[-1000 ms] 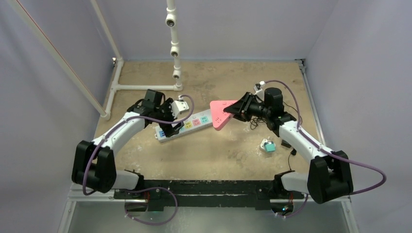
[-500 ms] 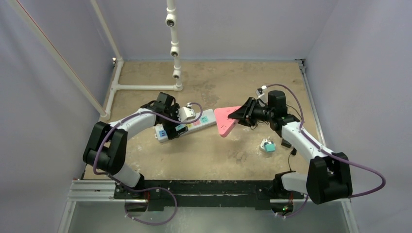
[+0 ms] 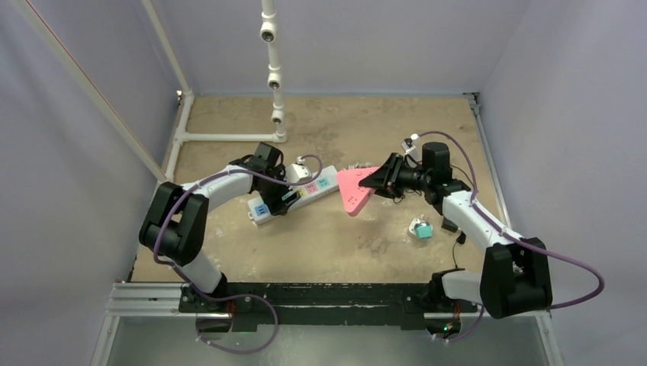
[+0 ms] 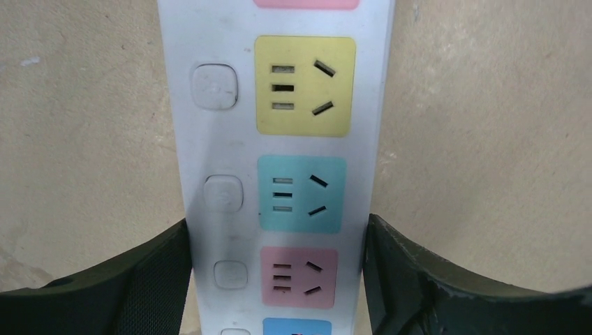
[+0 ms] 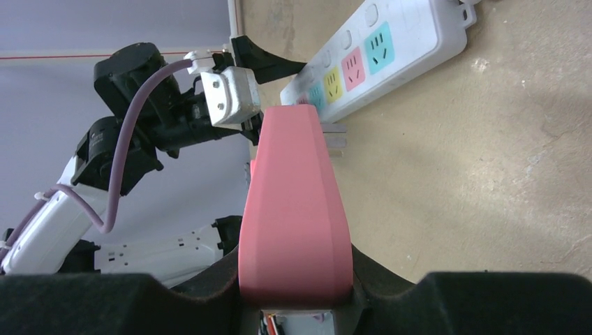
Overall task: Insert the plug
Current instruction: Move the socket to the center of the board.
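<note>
A white power strip (image 3: 305, 191) with coloured sockets lies slanted on the tan table. My left gripper (image 3: 285, 200) is shut on the strip, one finger on each long side, near its pink socket (image 4: 299, 277). The yellow socket (image 4: 304, 85) and teal socket (image 4: 301, 193) lie ahead of the fingers (image 4: 419, 279). My right gripper (image 3: 379, 179) is shut on a pink triangular plug (image 3: 352, 190), held just right of the strip's far end. In the right wrist view the plug (image 5: 294, 202) points towards the strip (image 5: 391, 42), with its metal prongs (image 5: 336, 140) showing.
A small teal and white object (image 3: 420, 228) lies at the right, with black cables (image 3: 398, 195) and a black piece (image 3: 449, 226) near it. A white pipe frame (image 3: 229, 138) with an upright pipe (image 3: 272, 76) stands at the back left.
My left arm moved down and closed on the power strip, turning the strip a little. My right gripper moved the pink plug slightly right and down, then held still.
</note>
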{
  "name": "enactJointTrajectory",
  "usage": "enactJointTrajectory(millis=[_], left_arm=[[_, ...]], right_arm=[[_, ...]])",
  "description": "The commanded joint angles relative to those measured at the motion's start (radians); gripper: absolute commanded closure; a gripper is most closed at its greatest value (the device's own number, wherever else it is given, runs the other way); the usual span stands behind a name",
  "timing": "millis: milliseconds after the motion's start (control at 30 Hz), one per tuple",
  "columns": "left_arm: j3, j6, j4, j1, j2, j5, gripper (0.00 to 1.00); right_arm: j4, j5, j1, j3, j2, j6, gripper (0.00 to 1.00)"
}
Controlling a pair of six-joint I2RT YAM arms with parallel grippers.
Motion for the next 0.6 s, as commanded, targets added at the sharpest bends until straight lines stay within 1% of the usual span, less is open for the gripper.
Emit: enactJointTrajectory(millis=[0, 33, 67, 100, 200, 333, 400, 500, 567], left_arm=[[0.015, -0.249, 0.041, -0.089, 0.006, -0.049, 0.82], [0.019, -0.294, 0.055, -0.113, 0.007, -0.065, 0.87], [0.022, -0.331, 0.067, -0.128, 0.008, -0.076, 0.9], [0.024, -0.368, 0.081, -0.146, 0.011, -0.089, 0.9], [0.047, -0.468, 0.096, -0.19, 0.045, -0.184, 0.91], [0.076, -0.586, 0.076, -0.193, 0.098, -0.27, 0.93], [0.076, -0.647, 0.078, -0.193, 0.106, -0.272, 0.93], [0.072, -0.691, 0.098, -0.193, 0.104, -0.271, 0.94], [0.076, -0.704, 0.098, -0.199, 0.106, -0.231, 0.91]], right_arm=[[0.12, -0.056, -0.034, -0.022, 0.025, 0.022, 1.0], [0.158, -0.064, -0.04, -0.031, 0.038, 0.04, 1.0], [0.192, -0.071, -0.043, -0.036, 0.055, 0.055, 1.0], [0.227, -0.08, -0.045, -0.039, 0.073, 0.069, 1.0], [0.337, -0.126, -0.045, -0.035, 0.147, 0.106, 1.0], [0.458, -0.173, -0.047, -0.049, 0.213, 0.164, 1.0], [0.507, -0.183, -0.048, -0.058, 0.236, 0.193, 1.0], [0.6, -0.199, -0.049, -0.072, 0.276, 0.247, 1.0], [0.658, -0.214, -0.053, -0.071, 0.313, 0.279, 1.0]])
